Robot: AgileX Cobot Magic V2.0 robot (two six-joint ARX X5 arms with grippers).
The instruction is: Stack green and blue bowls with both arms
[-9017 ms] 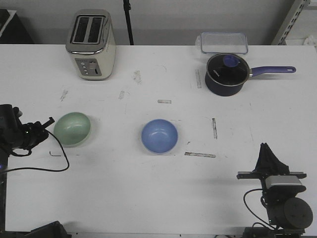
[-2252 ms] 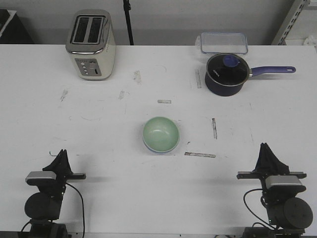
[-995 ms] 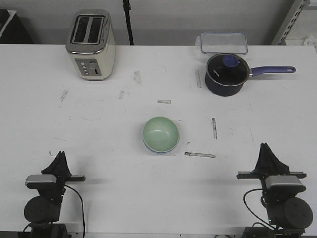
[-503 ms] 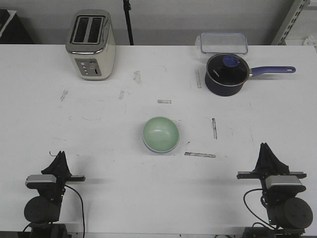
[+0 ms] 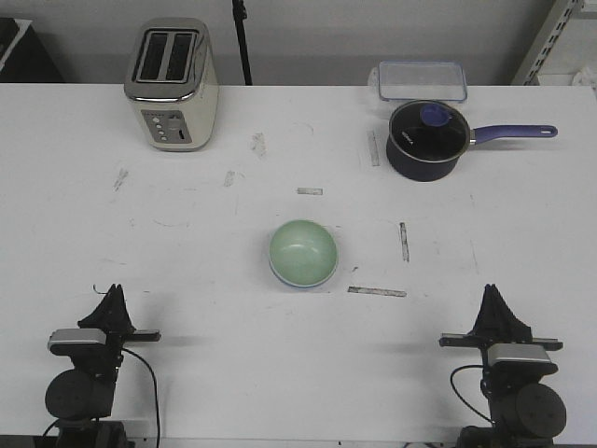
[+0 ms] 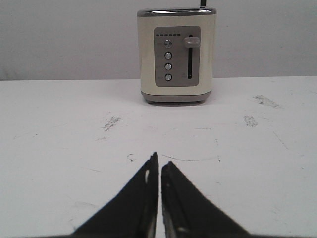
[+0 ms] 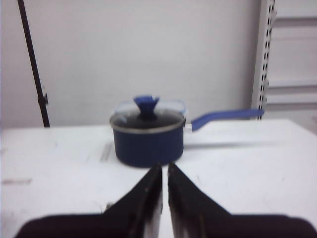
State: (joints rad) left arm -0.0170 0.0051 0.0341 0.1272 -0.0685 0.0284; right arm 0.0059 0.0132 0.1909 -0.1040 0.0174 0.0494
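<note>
White worktop (image 5: 187, 280), scuffed, wide open room around stacked bowls at centre. Green bowl (image 5: 303, 252) nested in blue bowl (image 5: 300, 282); only thin blue rim shows beneath, rest hidden. Left pincer (image 5: 113, 297) at near left edge, tips almost touching, holding nothing. Right pincer (image 5: 492, 293) at near right edge, likewise pinched together, empty. Cream toaster (image 5: 172, 84) far left; dark saucepan (image 5: 427, 140), glass lid, purple handle, far right; clear container (image 5: 422, 80) behind it, partly hidden.

The white table (image 5: 187, 243) is scuffed, with tape strips. On it sit a toaster (image 5: 172, 84), saucepan (image 5: 427, 138), clear container (image 5: 422, 80), and stacked bowls (image 5: 303, 253)
</note>
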